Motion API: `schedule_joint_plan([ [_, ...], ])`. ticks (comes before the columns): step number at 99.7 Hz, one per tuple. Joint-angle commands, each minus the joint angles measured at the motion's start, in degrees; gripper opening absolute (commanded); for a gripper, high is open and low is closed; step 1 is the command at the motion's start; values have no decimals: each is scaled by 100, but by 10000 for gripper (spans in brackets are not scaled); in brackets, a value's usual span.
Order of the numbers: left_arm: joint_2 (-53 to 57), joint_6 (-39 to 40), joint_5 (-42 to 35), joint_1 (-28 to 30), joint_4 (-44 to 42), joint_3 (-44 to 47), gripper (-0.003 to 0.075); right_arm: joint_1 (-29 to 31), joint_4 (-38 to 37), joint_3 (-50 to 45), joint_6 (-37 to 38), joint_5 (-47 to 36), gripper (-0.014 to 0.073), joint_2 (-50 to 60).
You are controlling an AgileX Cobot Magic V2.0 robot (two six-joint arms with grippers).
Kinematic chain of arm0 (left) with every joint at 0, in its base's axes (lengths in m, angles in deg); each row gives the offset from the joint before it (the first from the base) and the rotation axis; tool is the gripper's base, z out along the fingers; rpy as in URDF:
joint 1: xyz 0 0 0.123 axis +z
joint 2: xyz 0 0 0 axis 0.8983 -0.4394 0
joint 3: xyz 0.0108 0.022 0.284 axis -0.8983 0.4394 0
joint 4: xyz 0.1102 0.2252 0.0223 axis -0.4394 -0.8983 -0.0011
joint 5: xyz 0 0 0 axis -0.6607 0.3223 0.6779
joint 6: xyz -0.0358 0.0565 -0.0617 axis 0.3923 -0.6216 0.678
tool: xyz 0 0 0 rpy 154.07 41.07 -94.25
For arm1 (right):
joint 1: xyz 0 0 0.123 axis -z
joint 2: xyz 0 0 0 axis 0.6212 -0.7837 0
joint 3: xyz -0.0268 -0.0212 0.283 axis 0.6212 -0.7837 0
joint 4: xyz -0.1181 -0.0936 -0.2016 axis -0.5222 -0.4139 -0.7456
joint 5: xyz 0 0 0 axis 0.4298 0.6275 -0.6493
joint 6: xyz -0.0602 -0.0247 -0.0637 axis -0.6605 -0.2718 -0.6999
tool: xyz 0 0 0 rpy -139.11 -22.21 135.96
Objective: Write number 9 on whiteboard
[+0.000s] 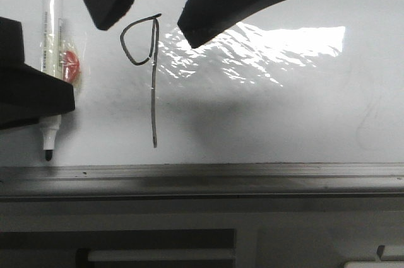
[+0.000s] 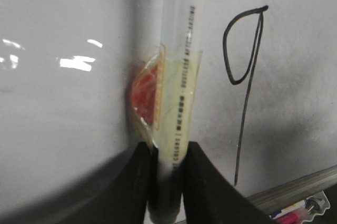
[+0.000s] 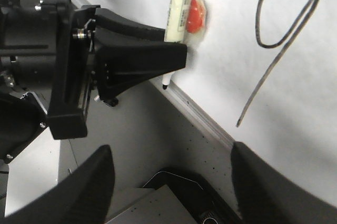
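The number 9 (image 1: 153, 98) is a thin black line on the whiteboard (image 1: 284, 110), a small loop over a long stem. It also shows in the left wrist view (image 2: 247, 103) and the right wrist view (image 3: 253, 97). My left gripper (image 1: 57, 101) (image 2: 169, 155) is shut on a white marker (image 1: 52, 22) (image 2: 179, 76), left of the 9, tip (image 1: 48, 153) pointing down near the board's lower edge. A red patch under clear tape (image 1: 71, 65) sits on the marker. My right gripper (image 1: 148, 28) (image 3: 171, 155) is open and empty, hovering over the loop of the 9.
A grey metal rail (image 1: 252, 173) runs along the board's lower edge. A bright glare patch (image 1: 284, 47) lies right of the 9. Below the rail are a dark tray (image 3: 210, 192) and some markers (image 2: 295, 216). The left arm's black body (image 3: 63, 66) is beside the rail.
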Motion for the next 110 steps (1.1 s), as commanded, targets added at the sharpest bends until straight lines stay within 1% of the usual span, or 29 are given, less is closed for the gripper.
schedule_joint_plan([
  [1, 31, 43, -306, 1, -106, -133, 276, 4, 4, 156, -15, -297, 420, 127],
  [4, 31, 43, -306, 1, -106, -133, 325, 4, -18, 156, -15, -325, 420, 127],
  [9, 31, 43, -306, 1, -106, -133, 370, 4, -78, 156, -15, -346, 416, 127],
  [15, 31, 43, -306, 1, -106, -133, 393, 4, -157, 156, -15, -393, 381, 127],
  [20, 42, 43, -334, 1, -106, -133, 393, 4, -240, 156, -15, -470, 322, 148],
  [27, 106, 43, -334, 1, -106, -133, 393, 4, -337, 156, -15, -575, 196, 174],
  [34, 247, 28, -393, 1, -106, -133, 393, 4, -510, 132, -15, -717, 25, 236],
  [39, 374, -11, -446, 1, -106, -111, 392, 4, -600, 37, -15, -901, -71, 309],
  [54, 932, -530, -445, 1, -106, -113, 384, 4, -921, -413, -15, -1640, -62, 642],
  [61, 1270, -772, -445, 1, -106, -99, 345, 4, -1115, -777, -15, -2142, -62, 895],
  [66, 1532, -910, -445, 1, -106, -46, 281, 4, -1313, -1080, -15, -2507, -62, 1104],
  [69, 1732, -944, -434, 1, -106, 6, 221, 4, -1402, -1263, -15, -2704, -62, 1269],
  [71, 1856, -979, -434, 1, -106, 43, 195, 4, -1465, -1406, -15, -2854, -62, 1372],
  [76, 2147, -1066, -434, 1, -106, 143, 87, 4, -1547, -1749, -15, -3190, -62, 1630],
  [78, 2276, -1109, -434, 1, -106, 190, 61, 4, -1562, -1894, -15, -3321, -62, 1746],
  [81, 2450, -1192, -434, 1, -106, 258, -1, 4, -1572, -2141, -15, -3533, -62, 1901],
  [83, 2580, -1259, -434, 1, -106, 311, -20, 4, -1572, -2242, -15, -3613, -62, 2014],
  [89, 2914, -1492, -434, 1, -106, 471, -20, 4, -1572, -2702, -15, -3956, -62, 2321],
  [98, 3431, -1521, -423, 1, -117, 757, -20, 4, -1572, -3343, -15, -4320, -62, 2852],
  [110, 4008, -1521, -423, 1, -117, 1119, -20, 4, -1572, -4017, -15, -4409, -62, 3554],
])
